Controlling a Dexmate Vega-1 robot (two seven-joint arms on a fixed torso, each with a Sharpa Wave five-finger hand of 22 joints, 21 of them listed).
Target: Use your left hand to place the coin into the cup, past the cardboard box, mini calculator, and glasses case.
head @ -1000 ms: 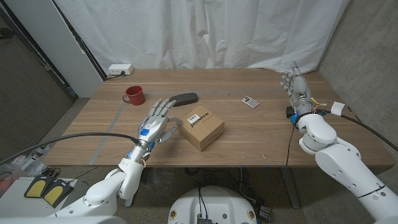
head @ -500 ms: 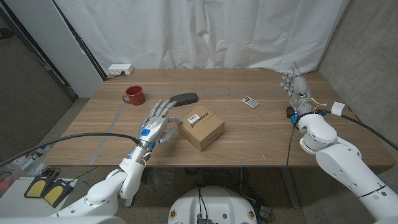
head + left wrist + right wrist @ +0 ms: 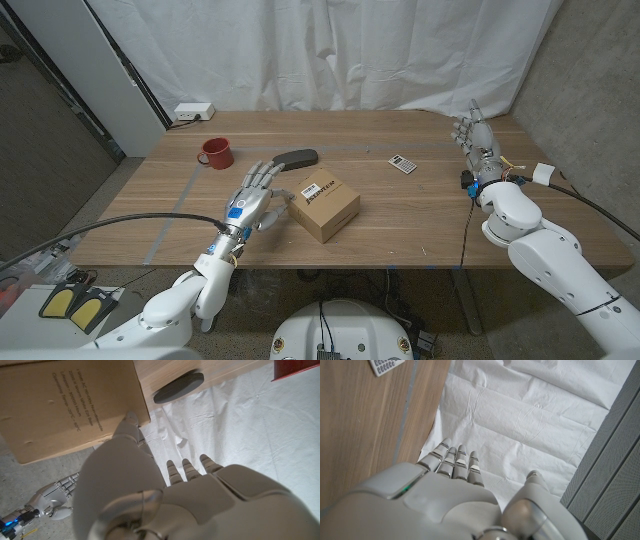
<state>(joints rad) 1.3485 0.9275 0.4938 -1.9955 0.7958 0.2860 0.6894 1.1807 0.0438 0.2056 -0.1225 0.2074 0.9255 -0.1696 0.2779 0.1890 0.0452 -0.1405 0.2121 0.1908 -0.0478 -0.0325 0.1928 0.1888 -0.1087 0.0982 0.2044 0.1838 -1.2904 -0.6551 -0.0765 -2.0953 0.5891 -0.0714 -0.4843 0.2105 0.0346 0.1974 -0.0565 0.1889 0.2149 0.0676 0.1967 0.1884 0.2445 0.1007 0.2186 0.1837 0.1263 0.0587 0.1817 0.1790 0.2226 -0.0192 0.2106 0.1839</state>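
On the table [image 3: 420, 215] in the head view, hard to find the coin: too small to tell, or maybe hidden under the left hand [image 3: 254, 201] or by the box [image 3: 325, 203]. Hence the first danger: closing the fingers blindly and gripping nothing, or flicking the coin away. Second danger: shoving the box, with the thumb so near to its side. Third, on the way to the cup [image 3: 215, 153], brushing the case [image 3: 295, 157] just beyond the fingertips, or tipping the cup at the drop. Calculator [image 3: 402, 164] well apart to the right, little danger there. Left hand wide open, fingers spread toward the case, nothing visible in it. Right hand [image 3: 475, 134] raised at the far right edge, fingers straight, holding nothing.

In the left wrist view, left hand [image 3: 165, 505] still open, thumb tip at the box [image 3: 65, 405] corner, touching or almost; cannot say which. Case [image 3: 178, 387] and a red corner of the cup [image 3: 297, 369] beyond.

In the right wrist view, right hand [image 3: 455, 505] open and empty, calculator [image 3: 387, 366] ahead, apart from it.
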